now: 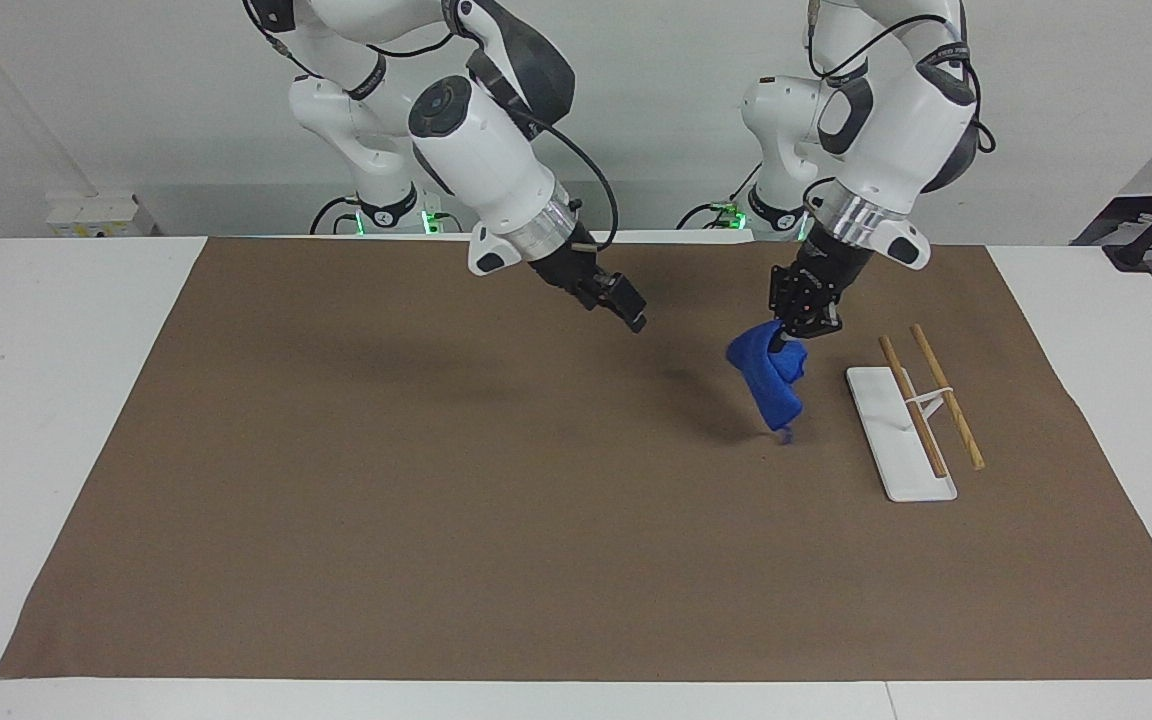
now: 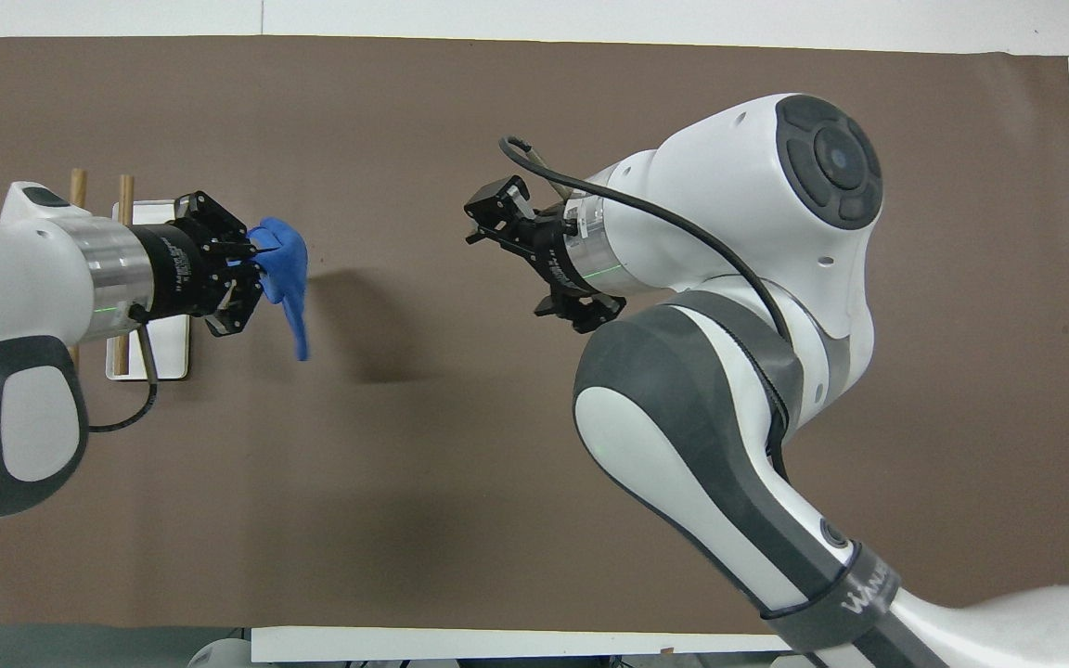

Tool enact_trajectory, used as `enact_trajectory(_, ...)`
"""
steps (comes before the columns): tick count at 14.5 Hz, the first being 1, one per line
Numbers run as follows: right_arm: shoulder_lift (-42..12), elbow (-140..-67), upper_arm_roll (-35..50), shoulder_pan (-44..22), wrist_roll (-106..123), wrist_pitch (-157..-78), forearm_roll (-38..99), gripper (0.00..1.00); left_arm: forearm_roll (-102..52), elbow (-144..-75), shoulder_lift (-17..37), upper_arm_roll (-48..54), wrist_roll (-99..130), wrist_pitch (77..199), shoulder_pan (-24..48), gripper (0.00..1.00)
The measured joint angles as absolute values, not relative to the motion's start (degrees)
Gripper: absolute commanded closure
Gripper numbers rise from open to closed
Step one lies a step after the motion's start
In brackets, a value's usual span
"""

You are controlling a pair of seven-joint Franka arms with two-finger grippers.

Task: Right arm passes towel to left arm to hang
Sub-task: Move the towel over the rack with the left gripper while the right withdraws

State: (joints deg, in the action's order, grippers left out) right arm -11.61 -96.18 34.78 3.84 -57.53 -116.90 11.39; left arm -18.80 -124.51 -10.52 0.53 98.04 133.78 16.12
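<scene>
The blue towel (image 1: pixel 768 372) hangs bunched from my left gripper (image 1: pixel 791 338), which is shut on its top edge, in the air over the mat beside the rack. From above, the towel (image 2: pixel 286 274) droops off the left gripper (image 2: pixel 254 264) next to the rack's base. My right gripper (image 1: pixel 626 305) is open and empty, raised over the middle of the mat and well apart from the towel. In the overhead view the right gripper (image 2: pixel 508 264) has its fingers spread with nothing between them.
A rack with a white base (image 1: pixel 886 440) and two wooden rods (image 1: pixel 948 398) stands toward the left arm's end of the table, its base (image 2: pixel 163 357) partly under the left arm. A brown mat (image 1: pixel 436 500) covers the tabletop.
</scene>
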Motion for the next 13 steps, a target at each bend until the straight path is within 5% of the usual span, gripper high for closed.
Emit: enact_trajectory(13,-1.1,-96.2,-10.4,-4.5,5.5,-98.5,1.6,0.01,-18.1,-121.9,-8.8,0.1,58.4,134.3,-3.6,1.00)
